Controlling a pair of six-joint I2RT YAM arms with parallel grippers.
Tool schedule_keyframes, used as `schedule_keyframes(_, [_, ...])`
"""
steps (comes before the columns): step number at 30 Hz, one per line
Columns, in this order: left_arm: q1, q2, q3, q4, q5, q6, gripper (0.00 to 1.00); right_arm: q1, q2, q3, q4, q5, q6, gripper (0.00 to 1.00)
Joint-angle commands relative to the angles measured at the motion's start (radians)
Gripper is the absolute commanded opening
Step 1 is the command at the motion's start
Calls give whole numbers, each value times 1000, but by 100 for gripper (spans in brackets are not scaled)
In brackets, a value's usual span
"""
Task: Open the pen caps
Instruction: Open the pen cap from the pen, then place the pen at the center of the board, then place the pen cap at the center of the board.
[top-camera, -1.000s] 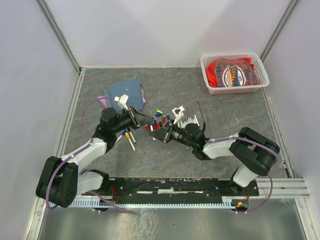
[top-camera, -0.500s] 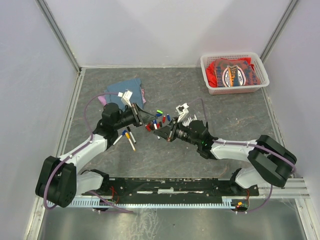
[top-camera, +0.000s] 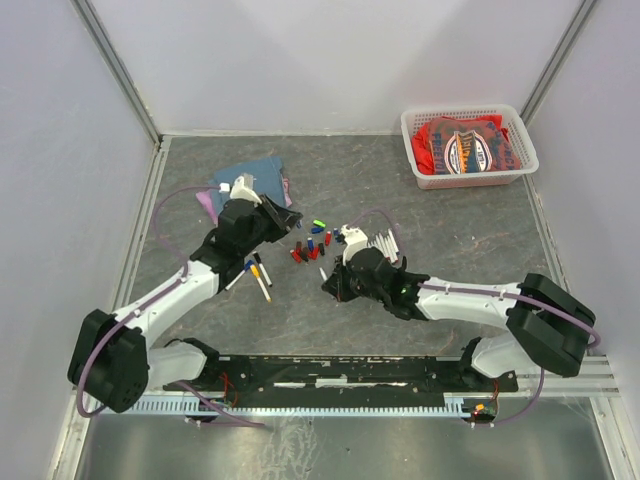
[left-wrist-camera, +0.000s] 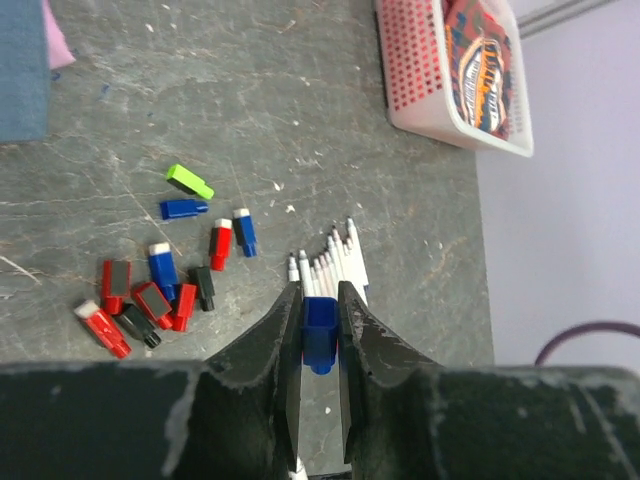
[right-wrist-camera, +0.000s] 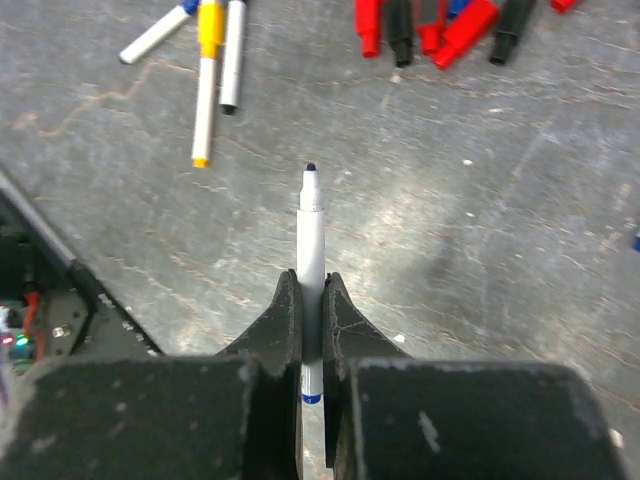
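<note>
Left end effector (left-wrist-camera: 320, 296) pinches blue cap (left-wrist-camera: 319, 338), apparently; right end effector (right-wrist-camera: 310, 280) clamps pen (right-wrist-camera: 311, 220).

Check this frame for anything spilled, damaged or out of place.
Nothing stands out. The loose caps lie scattered mid-table, as the job would leave them. The left claw pinches a blue cap, the right claw an uncapped pen, both squarely. No breakage shows.
</note>
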Motion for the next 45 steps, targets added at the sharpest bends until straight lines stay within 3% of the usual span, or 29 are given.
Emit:
schedule_keyframes(1, [-19, 51, 99, -133, -176, 67, 3, 8, -38, 53, -141, 183, -45, 1])
schedule_keyframes(8, [-21, 233, 148, -213, -177, 130, 3, -33, 34, 110, -224, 310, -33, 1])
schedule_keyframes(21, [-25, 434, 245, -267, -226, 198, 3, -130, 173, 212, -267, 340, -42, 4])
schedule_keyframes(45, [-33, 534, 262, -238, -217, 189, 29, -193, 271, 311, -349, 388, -97, 11])
